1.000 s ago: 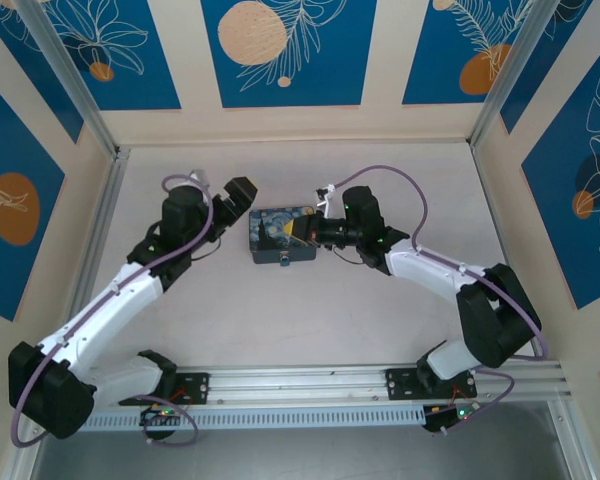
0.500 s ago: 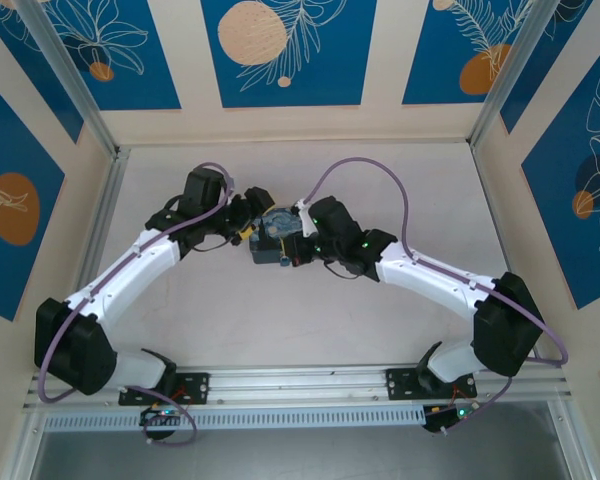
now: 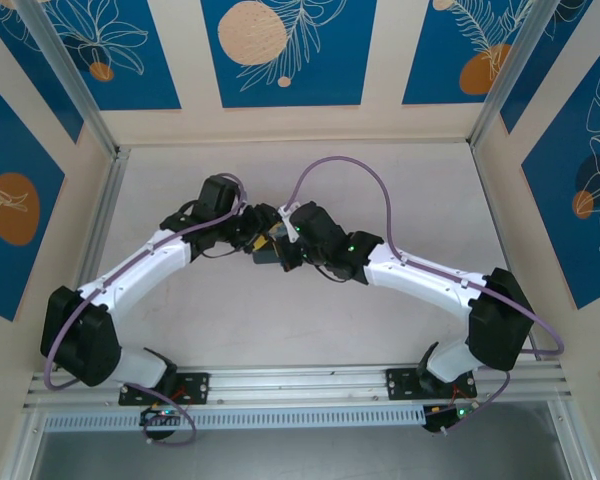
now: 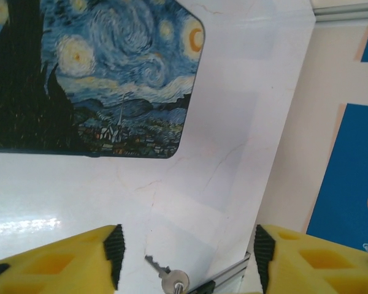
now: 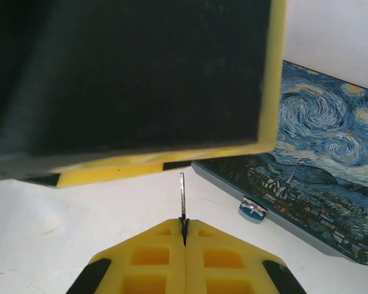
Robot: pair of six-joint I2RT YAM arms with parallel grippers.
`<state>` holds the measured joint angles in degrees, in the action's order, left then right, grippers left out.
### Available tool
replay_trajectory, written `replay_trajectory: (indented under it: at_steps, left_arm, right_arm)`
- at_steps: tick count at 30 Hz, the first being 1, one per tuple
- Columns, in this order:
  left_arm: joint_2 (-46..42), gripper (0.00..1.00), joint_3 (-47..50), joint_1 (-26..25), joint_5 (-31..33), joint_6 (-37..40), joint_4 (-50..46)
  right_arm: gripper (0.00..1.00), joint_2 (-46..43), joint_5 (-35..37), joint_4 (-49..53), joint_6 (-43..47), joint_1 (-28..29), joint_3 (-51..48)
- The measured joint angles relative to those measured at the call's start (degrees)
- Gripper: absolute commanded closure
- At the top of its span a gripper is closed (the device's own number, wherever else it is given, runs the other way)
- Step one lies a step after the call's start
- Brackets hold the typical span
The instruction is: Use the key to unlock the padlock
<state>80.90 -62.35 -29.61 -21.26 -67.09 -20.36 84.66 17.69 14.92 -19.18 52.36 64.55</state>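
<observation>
Yellow foam fingers of the right gripper (image 5: pixel 184 236) are pressing together, and we are recording them as clenched on the key (image 5: pixel 182 199). Its thin grey blade is standing edge-on out of the seam, pointing to twelve o'clock.

Directly above that blade, one black-faced finger pad (image 5: pixel 135 73) of the left gripper (image 4: pixel 189 260) is hanging close. As far as we are able to judge, it is staying just clear of the metal.

In the right wrist view the padlock (image 5: pixel 253 210) is sitting at three o'clock from the key. Its teal body is resting on the white table (image 5: pixel 43 214), tucked against the near edge of the starry-night box (image 5: pixel 322 177).

From the left wrist camera we are seeing the left fingers standing apart, released and grasping nothing. The key is showing in the gap between them at six o'clock, touched by neither finger, and the box is lying at eleven o'clock.

From above, both grippers are standing together over the box near the table's centre.
</observation>
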Motion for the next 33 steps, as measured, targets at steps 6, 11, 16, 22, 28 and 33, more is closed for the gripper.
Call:
replay_trajectory:
  at_steps: [6,11,16,22,28,33]
  left_arm:
    - [0.31,0.55,0.5,-0.33,0.02,-0.35,0.24]
    - [0.31,0.62,0.59,-0.46,0.02,-0.39,0.7]
    - [0.52,0.72,0.61,-0.59,0.02,-0.28,1.01]
    - [1.38,0.81,0.61,-0.87,0.04,-0.26,1.09]
    - [1.99,0.97,0.61,-1.4,0.09,-0.13,1.29]
    - [2.21,1.0,0.61,-1.57,0.37,-0.07,1.44]
  right_arm:
    - [1.0,0.07,0.5,0.42,0.42,0.26,0.35]
    - [1.0,0.55,0.59,0.66,0.42,0.37,0.7]
    - [1.0,0.7,0.63,0.92,0.42,0.57,0.7]
    - [1.0,0.7,1.01,1.03,0.39,0.57,0.7]
    - [1.0,0.72,1.05,1.14,0.39,0.57,0.7]
    - [0.89,0.74,1.44,1.42,0.35,0.57,0.7]
